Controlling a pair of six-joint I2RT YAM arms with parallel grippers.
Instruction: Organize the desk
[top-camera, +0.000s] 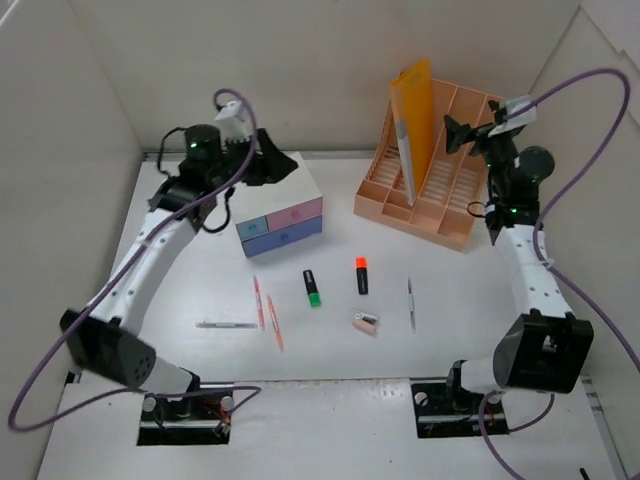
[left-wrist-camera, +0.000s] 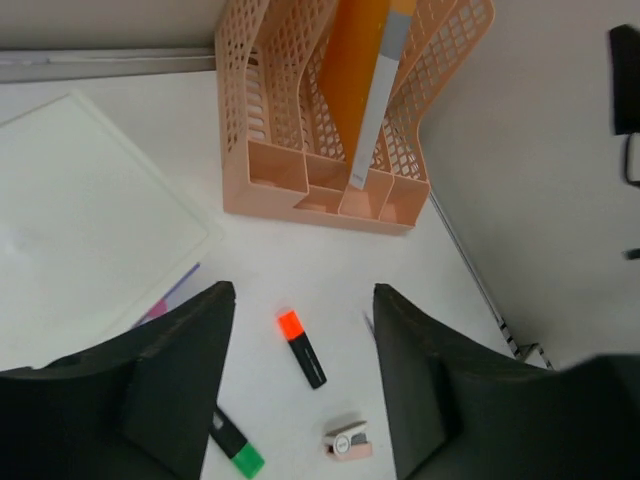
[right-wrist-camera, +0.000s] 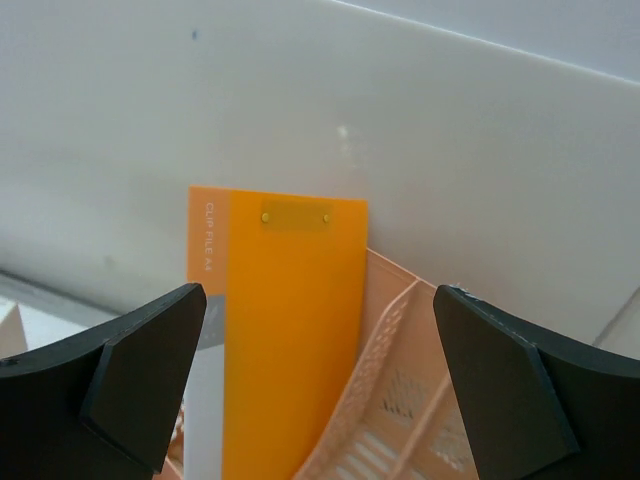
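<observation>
The white desk (top-camera: 450, 300) carries a green-capped highlighter (top-camera: 313, 288), an orange-capped highlighter (top-camera: 361, 275), a small pink clip-like piece (top-camera: 365, 323), two orange pens (top-camera: 266, 310), a white pen (top-camera: 227, 324) and a grey pen (top-camera: 409, 303). My left gripper (top-camera: 275, 165) is open and empty, raised over the white drawer box (top-camera: 285, 222); its wrist view looks down on the orange-capped highlighter (left-wrist-camera: 302, 349). My right gripper (top-camera: 455, 133) is open and empty, raised beside the orange file (top-camera: 415, 110) standing in the peach rack (top-camera: 440, 210). The file (right-wrist-camera: 290, 340) shows between its fingers.
The drawer box has a pink and a blue drawer and stands at the back left. The peach rack (left-wrist-camera: 330, 190) stands at the back right with several slots. Upright white panels wall in the desk at the back and both sides.
</observation>
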